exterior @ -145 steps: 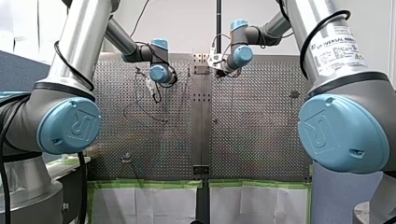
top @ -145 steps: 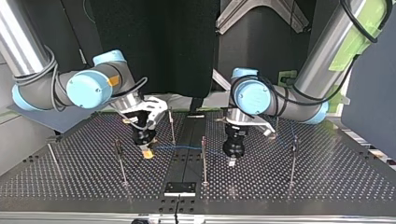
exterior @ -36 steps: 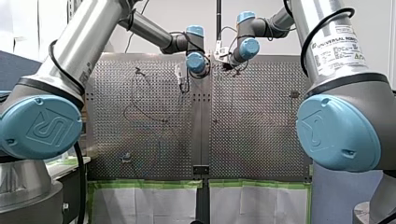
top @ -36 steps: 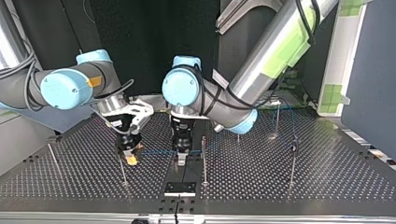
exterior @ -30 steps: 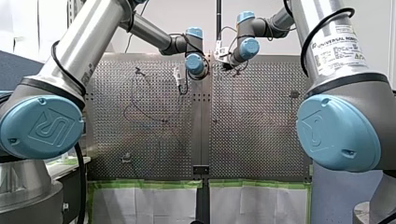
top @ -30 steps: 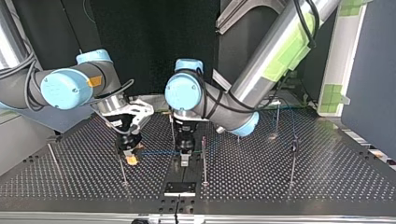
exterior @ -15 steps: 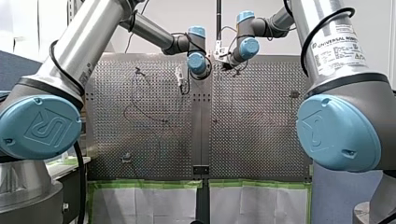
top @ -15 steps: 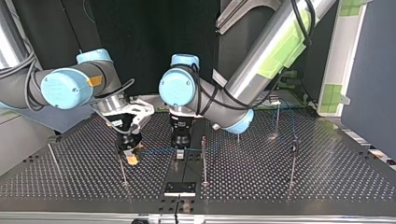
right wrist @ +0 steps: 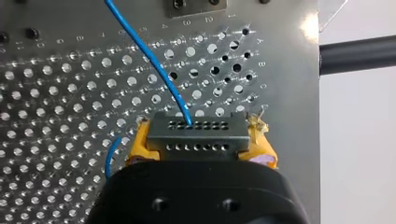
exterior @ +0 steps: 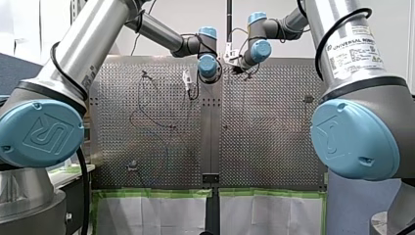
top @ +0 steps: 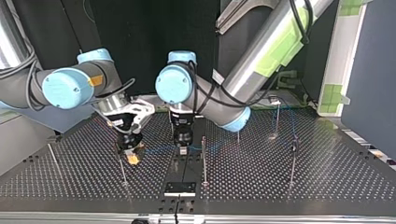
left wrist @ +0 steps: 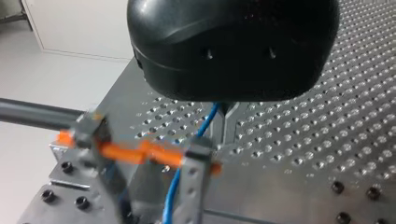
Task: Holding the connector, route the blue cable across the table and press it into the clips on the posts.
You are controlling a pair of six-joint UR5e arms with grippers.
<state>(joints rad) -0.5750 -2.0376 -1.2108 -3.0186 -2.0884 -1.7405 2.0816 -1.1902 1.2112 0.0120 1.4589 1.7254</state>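
Right claw is clamped on the grey connector, with the yellow pads pinching its two short ends. The blue cable leaves the connector's holed face and curves away over the perforated bench. In the top view this claw hangs low at the view's left, touching or just beside a thin post. From there the cable runs level toward the view's right, to the left claw, which points straight down over the bench's centre strip, just beside another post. Past that post the cable carries on toward the far posts at the view's right (thin and faint there). In the left wrist view the cable comes out from under the black claw body and drops past a grey clip with orange parts. The clip is blurred, so I cannot tell if the cable is seated in it. Whether the left claw is clamped on the cable or loose, I cannot tell either.
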